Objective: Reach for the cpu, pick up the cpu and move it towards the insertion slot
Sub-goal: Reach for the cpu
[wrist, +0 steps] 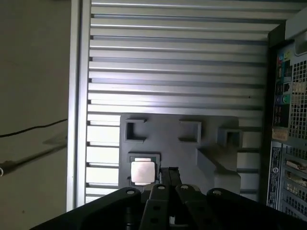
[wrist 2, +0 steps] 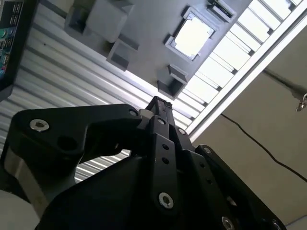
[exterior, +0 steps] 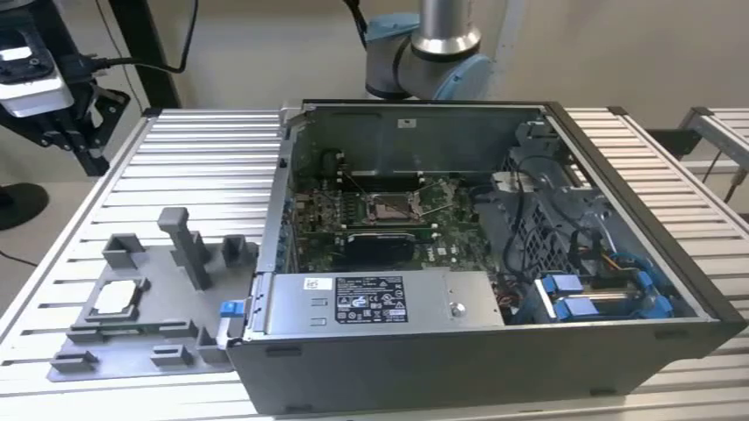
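The cpu (exterior: 117, 299) is a small silvery square lying flat in a recess of the grey plastic tray (exterior: 140, 346), at the exterior view's left, beside the open computer case (exterior: 468, 342). Both wrist views show it from above, cpu (wrist: 143, 172) and cpu (wrist 2: 193, 34). My gripper (exterior: 86, 151) hangs high over the table's far left corner, well above the tray. Its black fingers (wrist: 171, 175) are together with nothing between them. The insertion slot (exterior: 390, 207) is a silver-framed socket on the green board inside the case.
The tray carries several raised blocks and a tall post (exterior: 188, 250). The case walls (exterior: 275, 219) rise between tray and socket. Cables and blue connectors (exterior: 585, 294) fill the case's right side. The ribbed aluminium table (exterior: 199, 167) ends at an edge (wrist: 76, 96) beside the tray.
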`<action>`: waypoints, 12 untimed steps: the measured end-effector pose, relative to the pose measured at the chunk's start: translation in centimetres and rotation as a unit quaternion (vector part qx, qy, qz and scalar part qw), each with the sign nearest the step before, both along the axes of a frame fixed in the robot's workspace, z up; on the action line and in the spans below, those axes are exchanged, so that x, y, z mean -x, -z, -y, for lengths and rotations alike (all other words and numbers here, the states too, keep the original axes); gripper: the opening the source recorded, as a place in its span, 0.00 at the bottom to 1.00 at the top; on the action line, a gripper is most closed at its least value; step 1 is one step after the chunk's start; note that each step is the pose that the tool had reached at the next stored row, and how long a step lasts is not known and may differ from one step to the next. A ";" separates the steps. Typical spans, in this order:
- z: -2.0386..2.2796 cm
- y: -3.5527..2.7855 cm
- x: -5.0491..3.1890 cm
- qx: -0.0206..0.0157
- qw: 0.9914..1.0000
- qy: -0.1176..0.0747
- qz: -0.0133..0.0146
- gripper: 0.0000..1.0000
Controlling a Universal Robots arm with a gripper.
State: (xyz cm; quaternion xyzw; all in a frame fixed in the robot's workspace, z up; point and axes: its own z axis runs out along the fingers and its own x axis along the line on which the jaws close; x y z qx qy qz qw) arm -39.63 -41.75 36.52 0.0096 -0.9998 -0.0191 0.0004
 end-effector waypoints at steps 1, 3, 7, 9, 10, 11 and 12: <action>0.36 0.00 0.07 0.000 1.000 0.000 0.000 0.00; 1.03 0.01 0.25 0.000 1.000 0.000 0.000 0.00; 1.93 0.07 1.07 0.000 1.000 0.000 0.000 0.00; 2.00 0.09 1.73 0.000 1.000 0.000 0.000 0.00; 2.00 0.09 1.78 0.000 1.000 0.000 0.000 0.00; 2.00 0.09 1.78 0.000 1.000 0.000 0.000 0.00; 2.00 0.09 1.78 0.000 1.000 0.000 0.000 0.00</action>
